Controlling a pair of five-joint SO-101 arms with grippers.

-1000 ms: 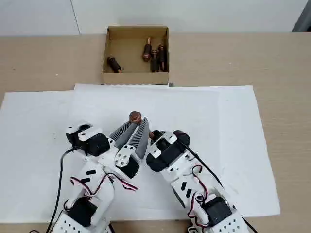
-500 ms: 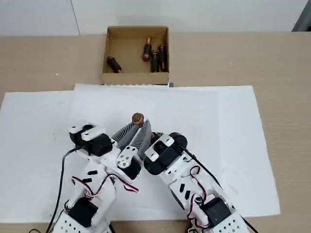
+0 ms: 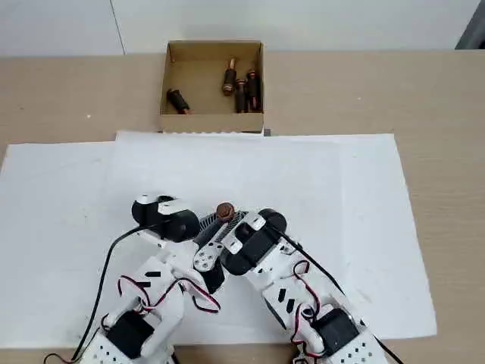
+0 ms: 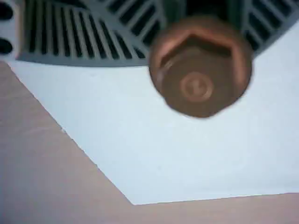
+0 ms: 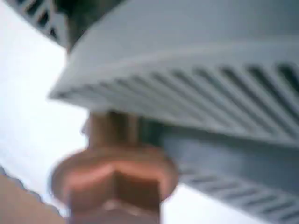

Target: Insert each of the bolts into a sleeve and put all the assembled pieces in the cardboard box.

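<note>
Copper-coloured and hex-headed, the flanged bolt (image 4: 201, 70) sits right at the tips of the left tool (image 3: 218, 222), which is closed narrow on the part behind the head (shank or sleeve, hidden by the ribbed fingers (image 4: 93, 32)). The right tool (image 3: 232, 221) crowds in just beside it; whether it grips anything I cannot tell. Being metal, the bolt should be stiff, dense and smooth, likely to swivel if pinched on its round shank; the head's flats look the surer hold. Below lies white paper (image 3: 341, 189) on the tabletop (image 3: 424, 91). Well ahead, the cardboard box (image 3: 164, 83) holds four assembled pieces (image 3: 177, 99).
</note>
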